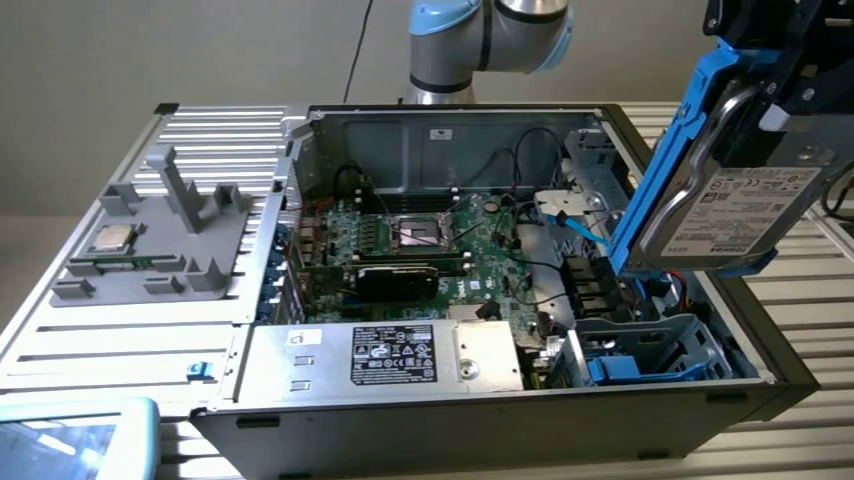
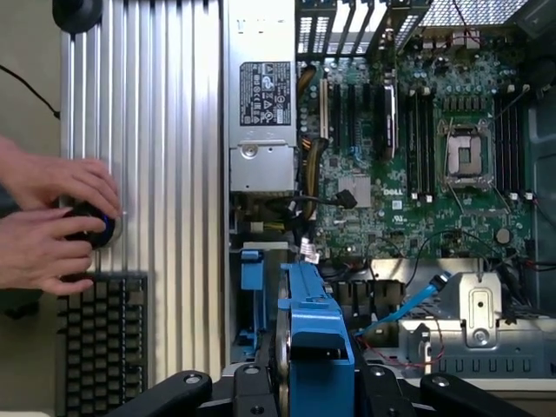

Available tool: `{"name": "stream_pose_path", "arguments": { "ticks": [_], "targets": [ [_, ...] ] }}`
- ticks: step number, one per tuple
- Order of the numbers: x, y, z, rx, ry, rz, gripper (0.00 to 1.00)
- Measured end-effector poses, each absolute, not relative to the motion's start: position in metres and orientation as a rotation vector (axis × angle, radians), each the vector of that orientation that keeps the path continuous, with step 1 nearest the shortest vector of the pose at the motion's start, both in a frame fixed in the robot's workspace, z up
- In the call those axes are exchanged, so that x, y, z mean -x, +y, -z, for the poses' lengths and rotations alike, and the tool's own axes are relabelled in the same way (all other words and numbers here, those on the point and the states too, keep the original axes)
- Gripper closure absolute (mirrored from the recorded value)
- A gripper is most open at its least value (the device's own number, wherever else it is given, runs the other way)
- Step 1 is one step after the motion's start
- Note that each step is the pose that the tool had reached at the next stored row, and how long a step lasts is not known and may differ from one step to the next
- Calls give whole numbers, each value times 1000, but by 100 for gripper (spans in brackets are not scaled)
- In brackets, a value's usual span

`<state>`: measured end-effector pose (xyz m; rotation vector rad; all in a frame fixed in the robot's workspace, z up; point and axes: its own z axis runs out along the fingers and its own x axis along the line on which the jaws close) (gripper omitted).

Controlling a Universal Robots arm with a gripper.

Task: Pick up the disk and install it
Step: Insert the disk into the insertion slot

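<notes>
Up high, a flat silver-grey hard disk (image 1: 727, 215) with white printed label and bright blue plastic carrier hangs on edge above the open computer case (image 1: 400, 425), pinched between the arm's black fingers (image 2: 252, 384).

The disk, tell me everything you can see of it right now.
The disk is a flat silver-grey metal hard drive with a white printed label, framed by a bright blue plastic carrier. It hangs in the air, on edge and slightly tilted, above the open computer case at the exterior view's right. The gripper clamps it from above; nothing else touches it.
</notes>
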<state>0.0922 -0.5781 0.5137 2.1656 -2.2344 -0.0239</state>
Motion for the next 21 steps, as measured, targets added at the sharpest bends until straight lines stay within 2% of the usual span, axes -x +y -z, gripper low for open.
{"name": "stream_pose_path", "arguments": {
  "ticks": [21],
  "targets": [
    [-94,-590,-506,-2156,-2249,29,63]
  ]
}}
